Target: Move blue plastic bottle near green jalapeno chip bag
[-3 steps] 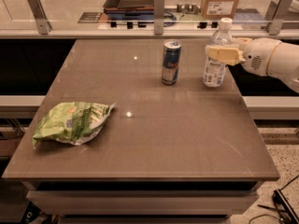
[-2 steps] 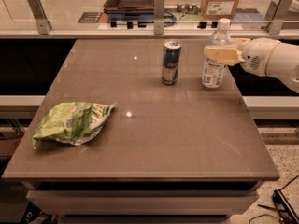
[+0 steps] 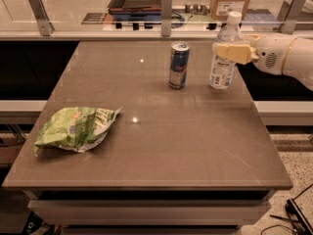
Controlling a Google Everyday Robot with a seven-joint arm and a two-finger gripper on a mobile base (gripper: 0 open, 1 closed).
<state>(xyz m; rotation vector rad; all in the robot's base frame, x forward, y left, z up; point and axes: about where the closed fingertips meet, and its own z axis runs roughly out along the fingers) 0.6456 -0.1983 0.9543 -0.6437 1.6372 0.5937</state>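
At approx. 1 o'clock over the table (image 3: 195, 151), the blue plastic bottle (image 3: 222, 72) is held upright, clamped below its neck by the gripper (image 3: 226, 52) (arm entering from 3 o'clock). The green jalapeno chip bag (image 3: 73, 129) is laid at 8 o'clock, well apart; a can (image 3: 179, 65) is stood at 12.

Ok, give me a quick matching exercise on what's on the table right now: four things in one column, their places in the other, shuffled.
Things:
1. blue plastic bottle
2. green jalapeno chip bag
3. blue-and-silver drink can
4. gripper

Places:
A. lying at the front left of the table
B. reaching in from the right, clamped on the bottle's upper body
C. upright at the back right
D. upright at the back middle, left of the bottle

Pairs: 1-C, 2-A, 3-D, 4-B.
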